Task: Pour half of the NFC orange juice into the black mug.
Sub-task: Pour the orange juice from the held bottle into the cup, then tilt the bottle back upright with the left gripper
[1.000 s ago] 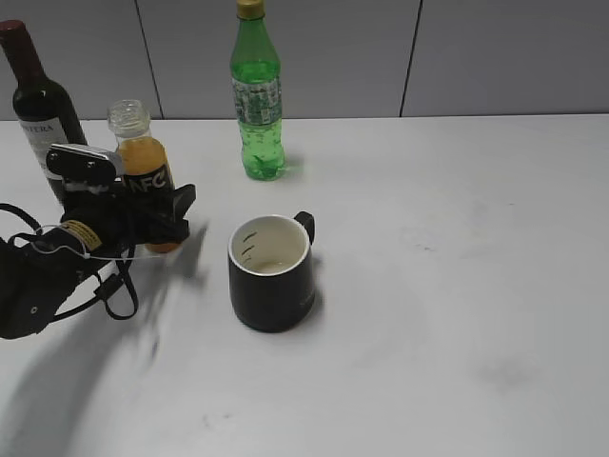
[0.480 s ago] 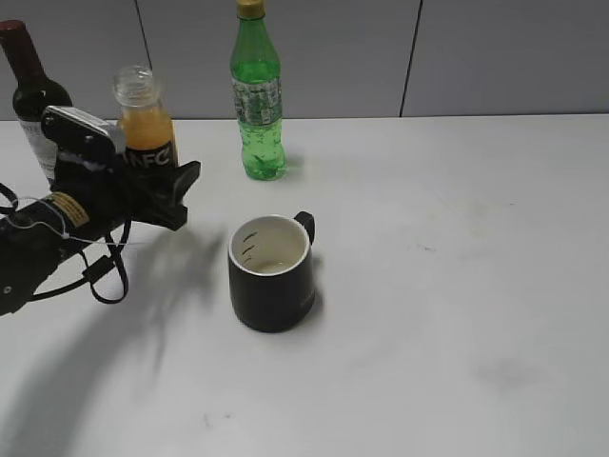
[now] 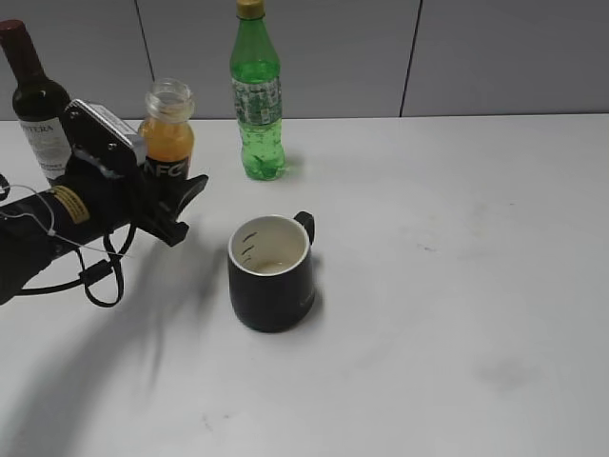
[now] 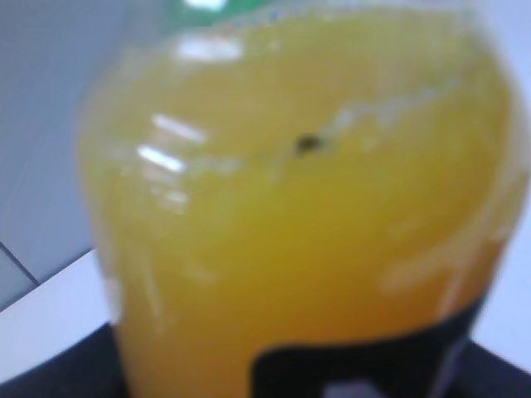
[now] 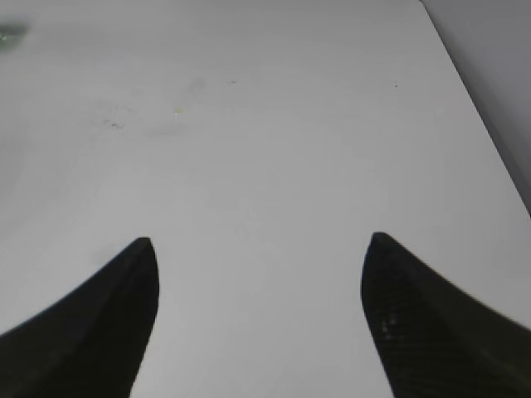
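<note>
The NFC orange juice (image 3: 166, 143) is a small open clear bottle of orange liquid with a black label. My left gripper (image 3: 171, 195) is shut on its lower part and holds it above the table, tilted slightly right. It fills the left wrist view (image 4: 307, 215), blurred. The black mug (image 3: 271, 271) with a white inside stands on the table to the right of the bottle, handle at the back right. My right gripper (image 5: 259, 249) is open over bare white table and does not show in the exterior view.
A tall green bottle (image 3: 257, 95) stands at the back, behind the mug. A dark wine bottle (image 3: 38, 105) stands at the back left, behind my left arm. The white table (image 3: 457, 286) stretches to the right of the mug.
My left gripper has lifted the juice bottle off the table and carried it up and to the right, toward the mug. The mug has not moved.
</note>
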Tool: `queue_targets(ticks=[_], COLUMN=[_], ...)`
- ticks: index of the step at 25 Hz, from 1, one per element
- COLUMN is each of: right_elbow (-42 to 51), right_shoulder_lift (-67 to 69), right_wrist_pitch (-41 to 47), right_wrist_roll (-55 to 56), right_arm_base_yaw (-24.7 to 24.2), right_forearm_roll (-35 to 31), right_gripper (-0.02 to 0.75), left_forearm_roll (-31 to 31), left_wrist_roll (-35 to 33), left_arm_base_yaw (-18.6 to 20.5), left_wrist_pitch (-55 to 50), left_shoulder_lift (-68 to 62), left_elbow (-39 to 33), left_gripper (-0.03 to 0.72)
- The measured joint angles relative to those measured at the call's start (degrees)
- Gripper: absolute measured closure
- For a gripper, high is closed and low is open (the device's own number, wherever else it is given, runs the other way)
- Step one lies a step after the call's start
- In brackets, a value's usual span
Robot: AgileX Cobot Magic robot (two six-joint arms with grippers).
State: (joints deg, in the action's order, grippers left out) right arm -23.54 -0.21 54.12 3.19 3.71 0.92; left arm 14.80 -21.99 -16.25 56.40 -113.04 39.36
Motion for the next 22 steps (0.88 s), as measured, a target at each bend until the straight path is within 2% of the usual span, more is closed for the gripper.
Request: queue_targets(ticks=[22], right_elbow=[0.00], right_shoulder_lift=[0.00], right_wrist_pitch=[0.00], right_wrist_roll=[-0.05], right_arm_base_yaw=[0.00], right_forearm_roll=[0.00], right_gripper=[0.161], left_forearm_roll=[-0.26], left_wrist_roll=[-0.24], left_arm_base_yaw=[-0.38], left_wrist_pitch=[-3.21], left_shoulder_lift=[6.98], left_elbow=[-0.07], left_gripper=[0.217])
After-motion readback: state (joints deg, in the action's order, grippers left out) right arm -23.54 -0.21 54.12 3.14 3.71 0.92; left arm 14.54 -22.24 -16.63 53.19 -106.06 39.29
